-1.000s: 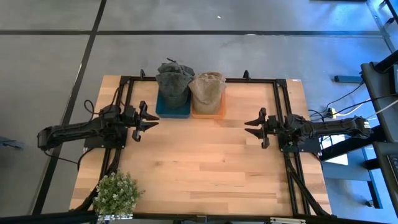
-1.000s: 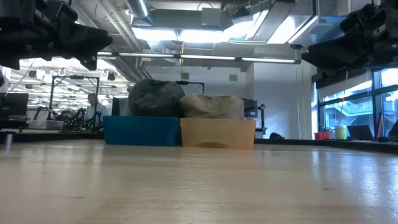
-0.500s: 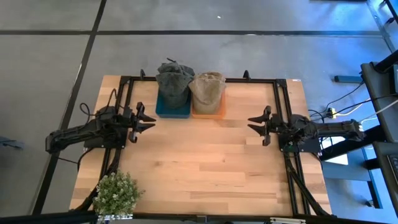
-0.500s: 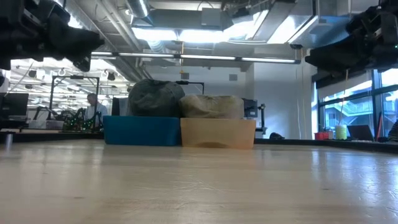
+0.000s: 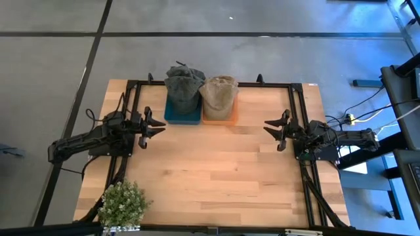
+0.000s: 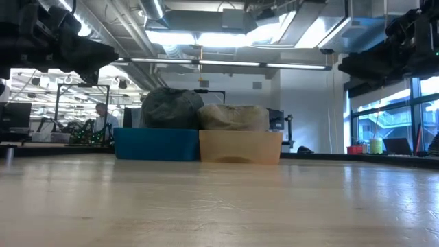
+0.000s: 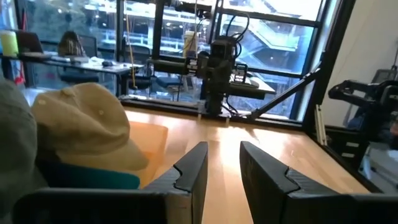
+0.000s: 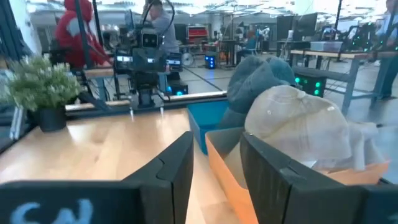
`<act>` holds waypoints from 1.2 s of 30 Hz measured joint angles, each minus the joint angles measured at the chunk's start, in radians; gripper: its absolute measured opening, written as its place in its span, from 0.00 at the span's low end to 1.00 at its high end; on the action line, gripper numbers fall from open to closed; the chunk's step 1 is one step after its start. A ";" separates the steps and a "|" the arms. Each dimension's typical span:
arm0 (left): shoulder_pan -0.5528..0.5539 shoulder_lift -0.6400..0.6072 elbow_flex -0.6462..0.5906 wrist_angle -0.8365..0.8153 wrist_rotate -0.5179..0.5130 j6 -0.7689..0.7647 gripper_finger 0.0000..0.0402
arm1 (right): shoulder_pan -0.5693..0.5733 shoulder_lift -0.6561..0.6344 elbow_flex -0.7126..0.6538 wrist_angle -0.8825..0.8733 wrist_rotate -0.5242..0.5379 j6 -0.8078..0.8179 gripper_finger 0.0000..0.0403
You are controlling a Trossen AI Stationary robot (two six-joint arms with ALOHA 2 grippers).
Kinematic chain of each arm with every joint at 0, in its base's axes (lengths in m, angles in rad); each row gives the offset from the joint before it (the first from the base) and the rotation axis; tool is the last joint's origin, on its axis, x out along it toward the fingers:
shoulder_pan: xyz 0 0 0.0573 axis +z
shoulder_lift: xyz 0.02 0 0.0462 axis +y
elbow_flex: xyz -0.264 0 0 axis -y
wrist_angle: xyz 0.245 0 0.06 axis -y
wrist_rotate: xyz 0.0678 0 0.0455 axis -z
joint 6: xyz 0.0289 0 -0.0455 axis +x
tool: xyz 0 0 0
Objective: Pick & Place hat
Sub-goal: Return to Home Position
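Two hats sit at the table's far edge. A dark green-grey hat (image 5: 182, 86) (image 6: 171, 108) lies crown up on a blue box (image 5: 182, 117) (image 6: 156, 144). A tan hat (image 5: 218, 93) (image 6: 233, 116) (image 7: 87, 124) (image 8: 292, 127) lies the same way on an orange box (image 5: 220, 118) (image 6: 240, 147). My left gripper (image 5: 157, 126) (image 7: 224, 168) hovers open above the table, left of the blue box. My right gripper (image 5: 270, 129) (image 8: 214, 168) hovers open, right of the orange box. The two point at each other.
A potted plant (image 5: 123, 204) (image 8: 37, 87) stands at the table's near left corner. A black frame rail (image 5: 262, 83) runs round the table top behind and beside the boxes. Bare wood (image 5: 216, 170) lies between the arms and toward the near edge.
My right gripper has drawn back a little toward the table's right edge, staying open. My left arm has pulled back slightly toward the left edge. The hats and boxes have not moved.
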 joint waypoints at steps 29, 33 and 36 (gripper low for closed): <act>-0.002 0.003 0.000 0.008 0.001 -0.030 0.22 | 0.000 0.012 0.000 -0.001 -0.001 0.051 0.33; -0.002 0.003 0.000 0.008 0.001 -0.030 0.22 | 0.000 0.012 0.000 -0.002 -0.002 0.051 0.33; -0.002 0.003 0.000 0.008 0.001 -0.030 0.22 | 0.000 0.012 0.000 -0.002 -0.002 0.051 0.33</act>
